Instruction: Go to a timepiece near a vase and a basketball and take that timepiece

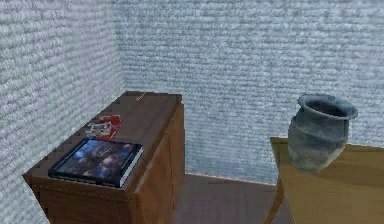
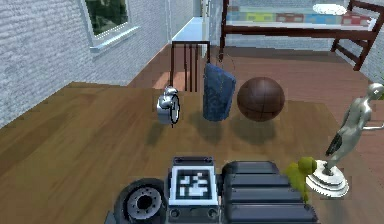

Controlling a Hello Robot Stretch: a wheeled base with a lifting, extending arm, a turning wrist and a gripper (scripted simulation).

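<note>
Forward view: pale textured walls meet in a corner. A brown wooden dresser (image 1: 150, 125) sits along the left one, and a grey-blue ceramic jar (image 1: 320, 130) is on a light wooden table's (image 1: 345, 195) corner.

Arm side view: a small silver alarm clock (image 2: 170, 103) stands upright mid-tabletop (image 2: 70, 150), just left of a slate-blue vase (image 2: 217, 92) and a brown basketball (image 2: 261, 99). Its face looks angled toward the vase. The gripper (image 2: 143, 204) is low down, and I can't tell if it's holding anything.
</note>
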